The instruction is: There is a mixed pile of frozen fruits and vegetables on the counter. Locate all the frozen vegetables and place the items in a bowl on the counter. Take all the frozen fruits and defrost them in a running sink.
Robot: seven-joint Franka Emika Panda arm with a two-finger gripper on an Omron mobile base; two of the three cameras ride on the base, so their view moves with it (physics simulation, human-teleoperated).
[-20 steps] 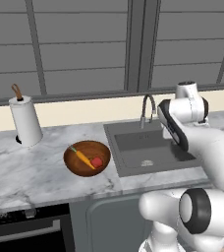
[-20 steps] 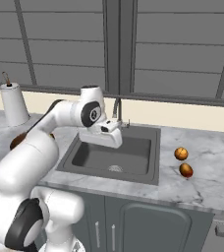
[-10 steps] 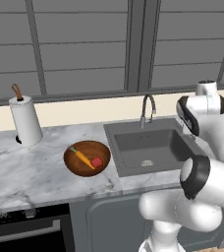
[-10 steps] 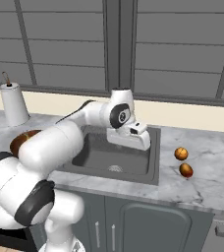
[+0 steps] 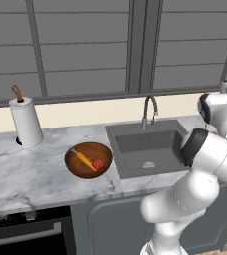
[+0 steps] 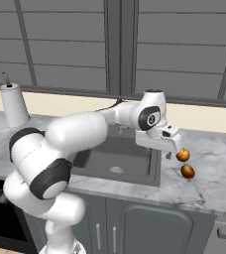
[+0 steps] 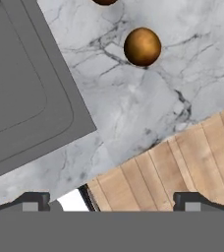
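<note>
With the hand (image 7: pixel 112 201) spread fully and empty, two small round orange-brown frozen fruits (image 7: pixel 142 47) are seen at twelve o'clock on the white marble table (image 7: pixel 133 103), where a glancing approach could roll them away.

Base views flanking sink (image 5: pixel 145 149)

Counter (image 5: pixel 31 174) is white marble with grey veins and a smooth polish, bowl (image 5: pixel 88 160) is glossy reddish-brown wood, sink (image 5: pixel 150 149) is matt dark grey, faucet (image 5: pixel 149 110) is shiny metal, floor (image 7: pixel 182 167) is pale wood planks, two orange-brown balls (image 7: pixel 142 47) have a slight sheen.
</note>
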